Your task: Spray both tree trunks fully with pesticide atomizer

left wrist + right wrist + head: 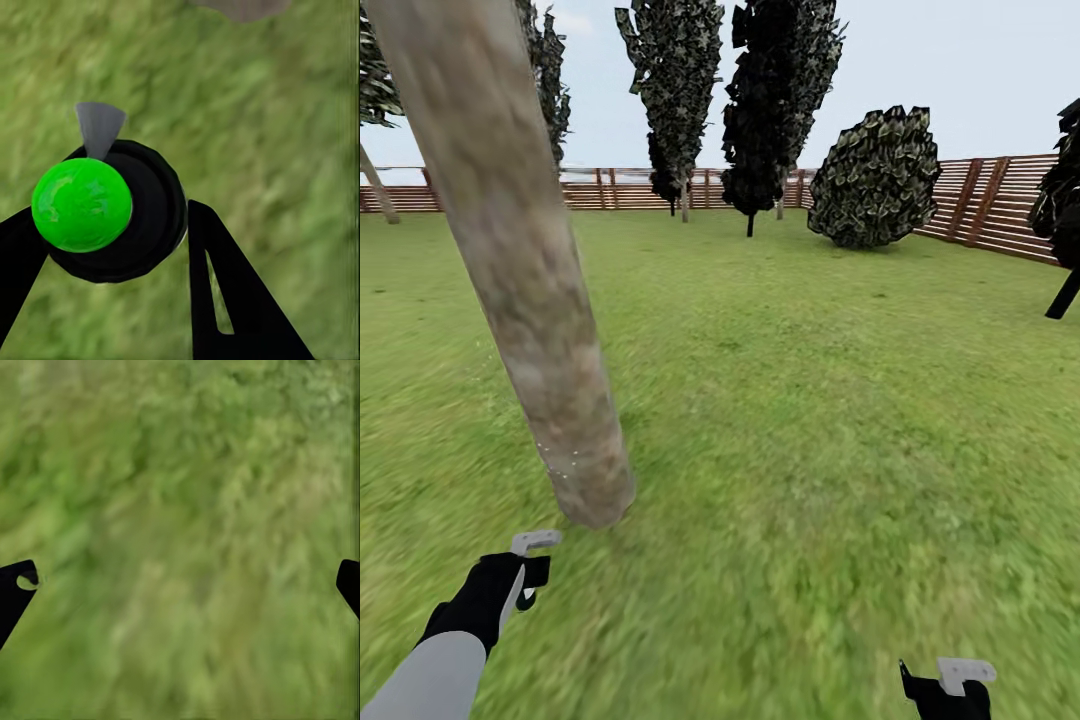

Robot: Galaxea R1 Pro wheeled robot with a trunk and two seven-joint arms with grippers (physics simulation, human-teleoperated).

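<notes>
The pesticide atomizer [150, 225] is a round dark bottle with a bright green ball [81, 204] and a grey nozzle wedge on top. My left gripper [112, 229] is shut on it, one black finger on each side. In the head view the left gripper [528, 580] hangs low over the grass, just in front of the base of a thick pale mottled tree trunk [510, 250] that leans up to the left. A few whitish pesticide specks [557, 462] dot the bark near its foot. My right gripper [948, 690] is open over bare grass, with its jaws wide apart [180, 577].
A second thin pale trunk [378, 185] stands far off at the left by the brown slat fence [980, 200]. Black conifers [770, 110] and a rounded shrub [875, 180] line the back. Open lawn [840, 400] spreads to the right.
</notes>
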